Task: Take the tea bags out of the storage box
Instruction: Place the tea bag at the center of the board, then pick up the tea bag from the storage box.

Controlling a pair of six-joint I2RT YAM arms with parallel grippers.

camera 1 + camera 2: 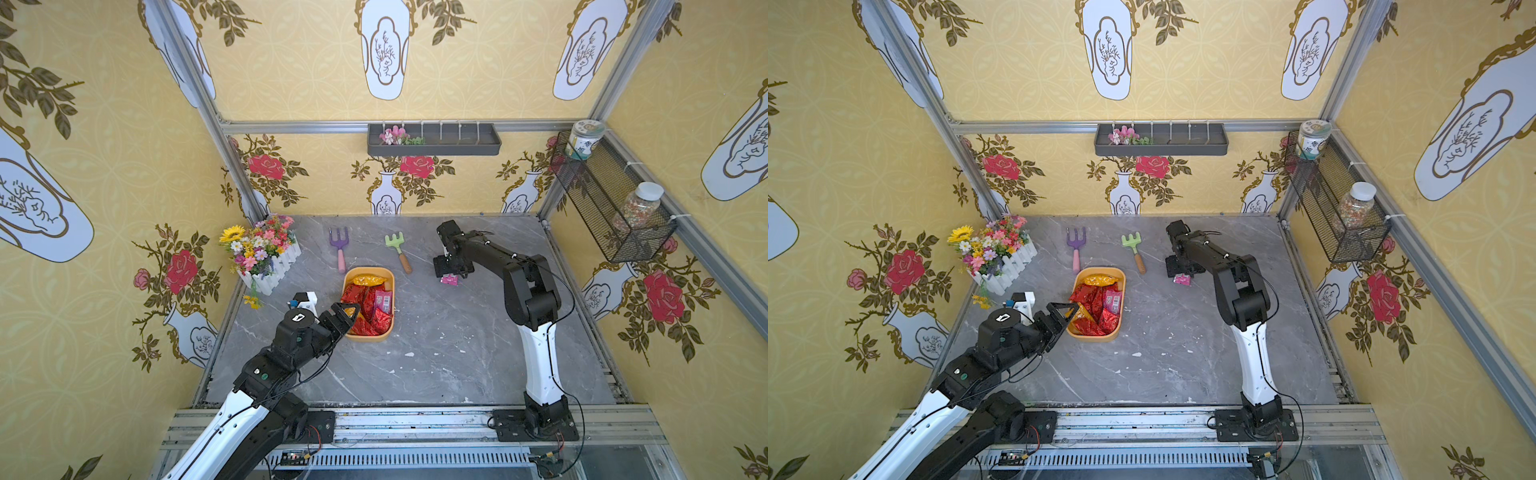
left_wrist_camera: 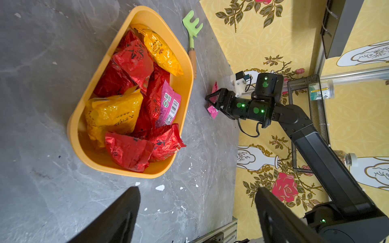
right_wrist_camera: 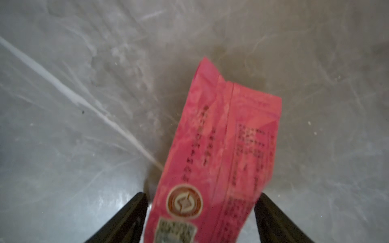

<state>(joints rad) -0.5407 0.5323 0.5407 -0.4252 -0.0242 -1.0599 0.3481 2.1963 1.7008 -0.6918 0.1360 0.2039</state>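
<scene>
Grey marbled table, yellow flowered walls all round. The box sits mid-table with its long axis running away from my bases. Nearly all the tea bags are heaped inside it.

One pink bag is out, on the table well to the right of the box. My right pincer points down over it, fingers spread wide to either side and, as far as I can see, gripping nothing. The wrist view is blurred, so I cannot tell whether the bag lies flat. That arm rises from its base and bends at the elbow, forearm reaching far out.

My left pincer is much the nearer to the box. It is wide open and empty, hovering at the box's left side toward the near end and slanting down across the heap. The left arm leans forward and inward.

I judge the next pick falls to the right. The crumpled red bag at the near end lies straight ahead of the left pincer.
</scene>
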